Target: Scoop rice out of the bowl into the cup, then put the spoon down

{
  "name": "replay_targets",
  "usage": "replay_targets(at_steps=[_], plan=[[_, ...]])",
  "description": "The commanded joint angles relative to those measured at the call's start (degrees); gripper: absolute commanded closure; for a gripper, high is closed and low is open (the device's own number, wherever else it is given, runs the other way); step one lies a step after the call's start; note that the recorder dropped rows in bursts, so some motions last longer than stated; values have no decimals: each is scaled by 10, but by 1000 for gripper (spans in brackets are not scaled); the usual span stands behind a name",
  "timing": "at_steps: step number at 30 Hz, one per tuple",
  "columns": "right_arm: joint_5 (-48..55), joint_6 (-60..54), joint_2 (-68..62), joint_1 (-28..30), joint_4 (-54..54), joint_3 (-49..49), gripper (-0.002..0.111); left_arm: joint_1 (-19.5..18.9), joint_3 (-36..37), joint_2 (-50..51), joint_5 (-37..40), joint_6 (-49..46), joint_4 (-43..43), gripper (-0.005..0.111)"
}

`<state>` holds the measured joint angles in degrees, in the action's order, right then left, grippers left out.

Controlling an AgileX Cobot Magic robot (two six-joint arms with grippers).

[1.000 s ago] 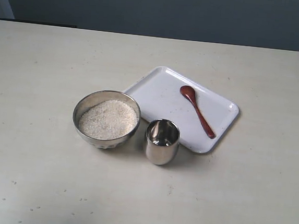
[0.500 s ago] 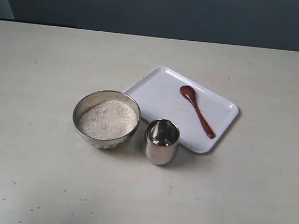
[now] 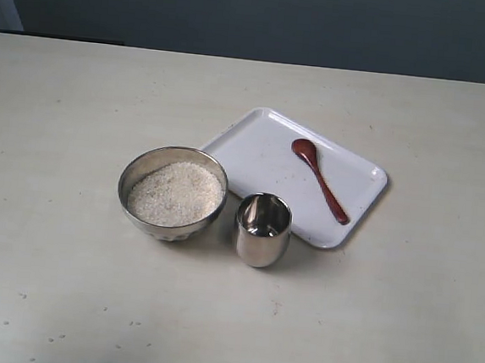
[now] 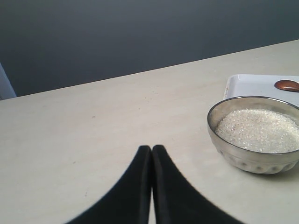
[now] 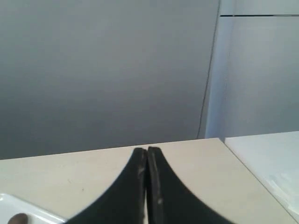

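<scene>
Left end effector (image 4: 152, 148) and right end effector (image 5: 147, 149) both closed tight, empty; spoon (image 3: 320, 181) lies on tray (image 3: 262, 153), cup (image 3: 262, 238) just beside bowl (image 3: 169, 229) of rice (image 3: 175, 193).

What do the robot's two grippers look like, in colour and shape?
Both the left gripper and the right gripper have two black fingers, broad at the base and curving in to narrow tips. The right pair shows faint pale scuffs on its inner edges. No cables or markings show; the arms are out of view.
</scene>
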<state>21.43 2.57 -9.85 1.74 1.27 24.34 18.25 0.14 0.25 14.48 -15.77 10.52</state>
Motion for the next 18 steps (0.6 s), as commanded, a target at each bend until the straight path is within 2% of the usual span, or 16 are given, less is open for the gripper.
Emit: replay_targets(at_steps=[1, 9, 13, 15, 18], plan=[[-9, 0, 78, 24, -13, -75, 109, 3, -1, -2, -7, 2, -1, 106], [-67, 0, 98, 29, -44, -190, 109, 3, -1, -2, -7, 2, -1, 106], [-136, 0, 98, 29, -44, -236, 109, 3, -1, -2, -7, 2, -1, 106], [-173, 0, 98, 29, -44, -243, 109, 3, -1, -2, -7, 2, -1, 106], [-160, 0, 98, 29, -44, -243, 109, 3, -1, -2, -7, 2, -1, 106]])
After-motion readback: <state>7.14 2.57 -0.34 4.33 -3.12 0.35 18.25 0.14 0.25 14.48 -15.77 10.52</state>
